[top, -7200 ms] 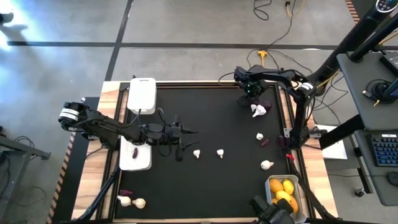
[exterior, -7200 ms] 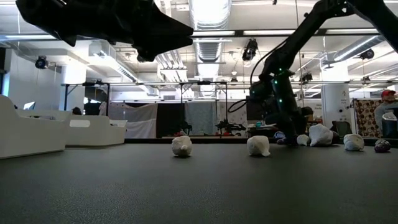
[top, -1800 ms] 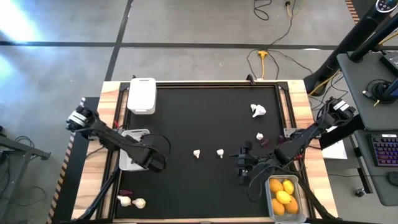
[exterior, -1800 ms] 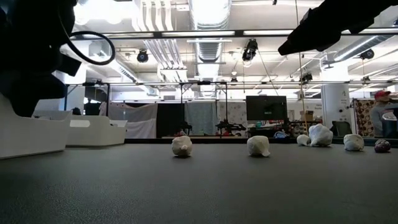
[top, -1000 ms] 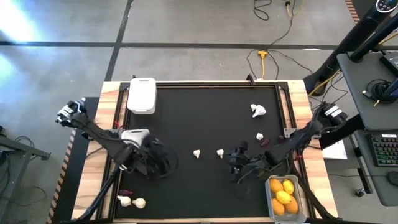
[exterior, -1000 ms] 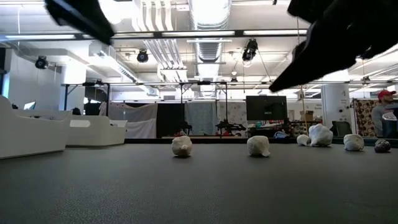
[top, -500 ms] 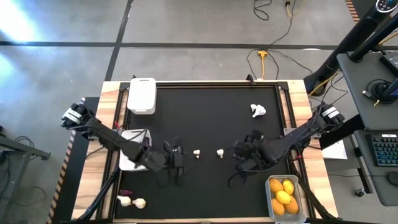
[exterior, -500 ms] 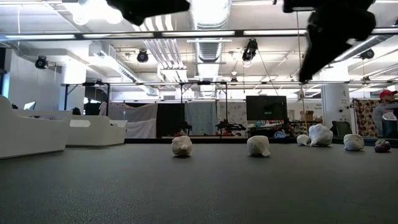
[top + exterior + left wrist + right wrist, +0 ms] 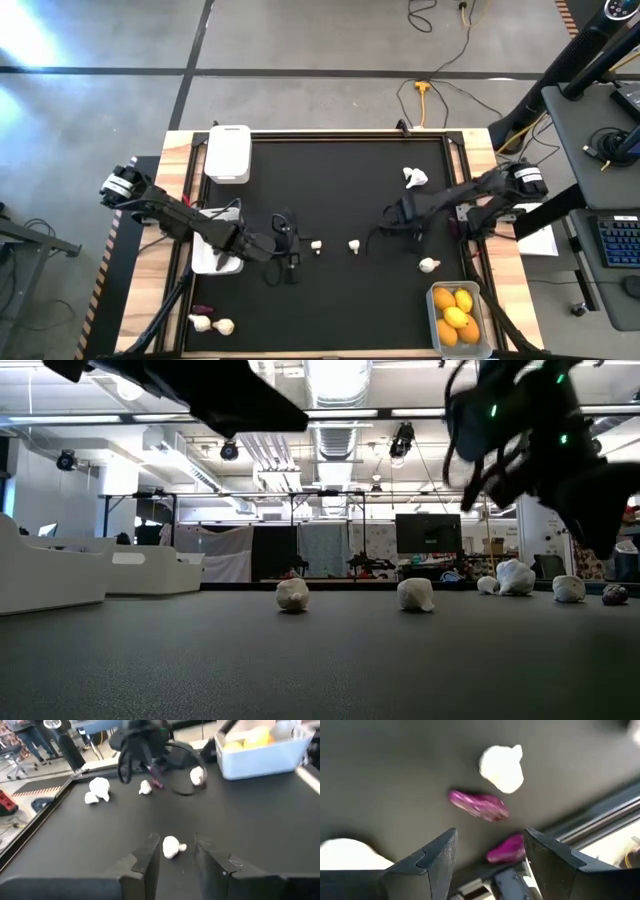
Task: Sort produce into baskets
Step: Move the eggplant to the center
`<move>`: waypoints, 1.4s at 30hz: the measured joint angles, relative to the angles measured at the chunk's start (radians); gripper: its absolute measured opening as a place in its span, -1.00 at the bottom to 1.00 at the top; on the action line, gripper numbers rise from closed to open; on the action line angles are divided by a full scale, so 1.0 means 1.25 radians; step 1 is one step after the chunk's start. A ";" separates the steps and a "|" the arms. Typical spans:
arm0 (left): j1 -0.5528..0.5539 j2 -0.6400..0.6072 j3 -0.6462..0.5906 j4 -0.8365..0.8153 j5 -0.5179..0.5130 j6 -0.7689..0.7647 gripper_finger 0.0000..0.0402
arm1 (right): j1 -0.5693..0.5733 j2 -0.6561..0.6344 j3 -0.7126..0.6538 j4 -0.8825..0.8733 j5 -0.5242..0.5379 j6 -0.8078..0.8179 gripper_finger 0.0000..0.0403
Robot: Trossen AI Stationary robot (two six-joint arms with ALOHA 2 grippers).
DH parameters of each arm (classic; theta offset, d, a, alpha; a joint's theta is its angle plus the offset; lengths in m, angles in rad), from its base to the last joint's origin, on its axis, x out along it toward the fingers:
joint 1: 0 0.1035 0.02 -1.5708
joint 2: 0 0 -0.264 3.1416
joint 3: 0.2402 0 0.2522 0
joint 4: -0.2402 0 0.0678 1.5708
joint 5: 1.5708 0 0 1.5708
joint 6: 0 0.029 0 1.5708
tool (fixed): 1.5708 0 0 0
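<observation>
Left gripper (image 9: 173, 855) is well above the mat with its fingers wide, short of a garlic (image 9: 171, 846) mid-mat. Step looks like a garlic pick: it must still reach it before it can close on it, lift and carry it to a white basket (image 9: 228, 152). Right gripper (image 9: 487, 855) is also wide and hovers over an eggplant (image 9: 478, 804) near the right edge, so it needs to descend and centre. Versus half a second ago, the left has barely moved and the right has swung farther back, uncovering a garlic near the clear basket (image 9: 437, 300).
</observation>
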 joint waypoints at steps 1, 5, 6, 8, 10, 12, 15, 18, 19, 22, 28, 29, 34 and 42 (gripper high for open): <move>0.000 0.000 0.000 -0.003 0.000 0.000 -0.56 | -0.028 0.002 -0.016 0.006 -0.013 -0.022 0.10; 0.000 0.000 0.000 -0.010 -0.001 0.000 -0.59 | -0.112 0.008 -0.065 0.032 -0.053 -0.058 0.10; 0.000 0.000 0.000 -0.013 -0.001 0.000 -0.59 | -0.127 0.009 -0.073 0.041 -0.064 -0.060 0.10; 0.000 0.000 0.000 -0.013 -0.001 0.002 -0.59 | -0.148 0.011 -0.086 0.063 -0.073 -0.062 0.10; 0.000 -0.001 0.000 -0.014 -0.002 0.005 -0.59 | -0.156 0.012 -0.098 0.069 -0.084 -0.073 0.10; 0.000 -0.001 0.000 -0.014 -0.003 0.008 -0.59 | -0.157 0.013 -0.106 0.089 -0.095 -0.098 0.10; 0.000 -0.001 0.000 -0.014 -0.003 0.009 -0.59 | -0.154 0.019 -0.120 0.113 -0.108 -0.121 0.10; 0.000 -0.001 0.000 -0.014 -0.004 0.007 -0.59 | -0.149 0.031 -0.127 0.144 -0.111 -0.131 0.10; 0.000 -0.001 0.000 -0.014 -0.004 0.007 -0.59 | -0.148 0.037 -0.129 0.148 -0.110 -0.131 0.10; 0.000 -0.001 0.000 -0.014 -0.004 0.007 -0.59 | -0.148 0.056 -0.129 0.167 -0.111 -0.133 0.10; 0.000 -0.001 0.000 -0.014 -0.004 0.007 -0.59 | -0.143 0.087 -0.126 0.173 -0.119 -0.142 0.04; 0.000 -0.002 0.000 -0.014 -0.004 0.011 -0.59 | -0.143 0.089 -0.126 0.174 -0.120 -0.145 0.01; 0.000 -0.037 0.009 -0.011 -0.004 0.023 -0.59 | -0.142 0.081 -0.128 0.186 -0.125 -0.148 -0.21; -0.037 -0.153 0.042 -0.037 -0.005 -0.041 -0.59 | -0.121 0.060 -0.103 0.197 -0.116 -0.122 -0.58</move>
